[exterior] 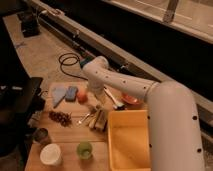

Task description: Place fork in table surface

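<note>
The robot's gripper [98, 106] hangs low over the wooden surface [66, 138], just to the right of the orange ball; the silver fork [85, 118] lies between the grape bunch [60, 118] and the yellow tub [127, 142]. Its jaws are open.

Dim room, grey floor [37, 47] (black cable [69, 62] coiled), long dark rail [132, 60]
</note>
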Motion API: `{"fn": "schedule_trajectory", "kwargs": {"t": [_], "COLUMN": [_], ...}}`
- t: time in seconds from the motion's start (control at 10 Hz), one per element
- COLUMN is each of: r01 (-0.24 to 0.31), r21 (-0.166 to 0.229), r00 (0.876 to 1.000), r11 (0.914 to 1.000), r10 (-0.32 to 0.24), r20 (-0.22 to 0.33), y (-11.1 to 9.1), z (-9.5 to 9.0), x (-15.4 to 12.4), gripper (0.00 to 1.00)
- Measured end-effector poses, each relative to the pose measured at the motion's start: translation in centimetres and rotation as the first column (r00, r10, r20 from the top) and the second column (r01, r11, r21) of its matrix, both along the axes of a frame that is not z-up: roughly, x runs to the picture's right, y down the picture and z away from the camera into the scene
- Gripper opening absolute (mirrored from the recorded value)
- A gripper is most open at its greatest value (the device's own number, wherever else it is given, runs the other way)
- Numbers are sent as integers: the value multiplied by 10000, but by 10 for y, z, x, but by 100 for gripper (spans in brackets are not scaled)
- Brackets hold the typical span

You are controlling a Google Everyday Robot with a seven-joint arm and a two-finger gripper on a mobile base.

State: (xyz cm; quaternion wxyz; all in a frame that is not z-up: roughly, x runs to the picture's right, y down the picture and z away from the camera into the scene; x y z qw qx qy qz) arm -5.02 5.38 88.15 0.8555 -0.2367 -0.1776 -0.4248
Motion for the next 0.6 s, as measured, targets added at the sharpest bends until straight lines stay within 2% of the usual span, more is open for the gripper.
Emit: {"fn": "schedule_trajectory", "kwargs": {"t": [0.2, 0.6], "r01": [2, 222], "r21": [395, 439], "r00": [10000, 9998], "r11": [9992, 9988], "r10": [-5, -222], "r20": [82, 0], "y": [1, 1], "z": [1, 1], "x": [7, 6], "gripper": [80, 80]}}
